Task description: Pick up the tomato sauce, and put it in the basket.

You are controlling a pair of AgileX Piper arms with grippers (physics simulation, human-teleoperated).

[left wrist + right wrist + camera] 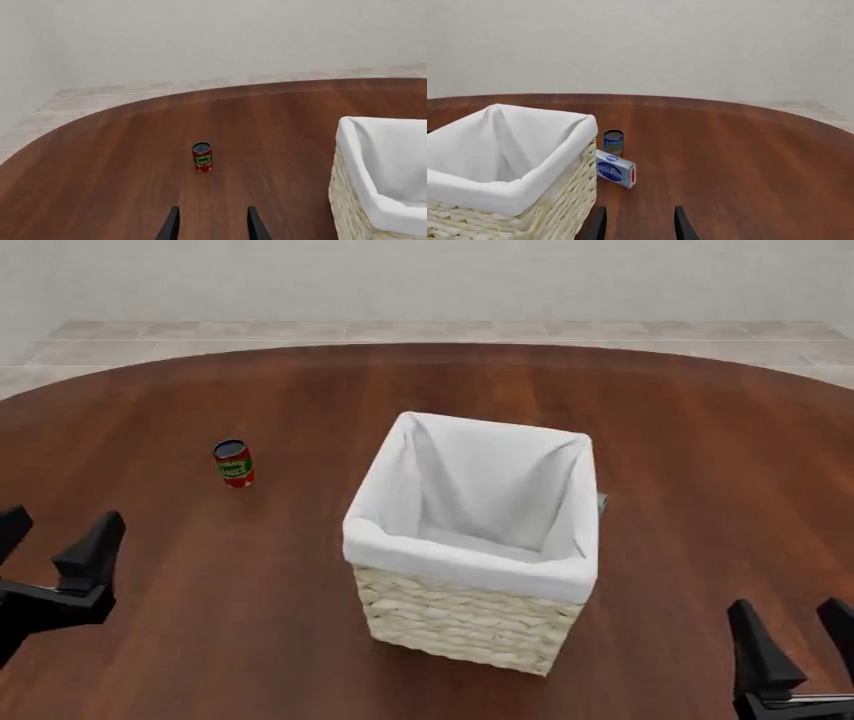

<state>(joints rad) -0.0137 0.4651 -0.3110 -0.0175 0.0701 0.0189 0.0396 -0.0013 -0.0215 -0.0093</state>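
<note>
The tomato sauce (234, 463) stands upright on the brown desk (694, 440), well to the left of the basket (467, 615) and not touching it. The left gripper (54, 540) is near the can, its jaws wide apart and holding nothing. The right gripper (794, 640) is low on the right, jaws apart and holding nothing too. Behind the basket sit a small blue box (615, 169) and another little can (614, 141).

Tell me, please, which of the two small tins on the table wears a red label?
The small cylindrical red-labelled tin, standing alone left of the wicker basket; the other tin, beside a blue-and-white box, looks blue and yellowish.
</note>
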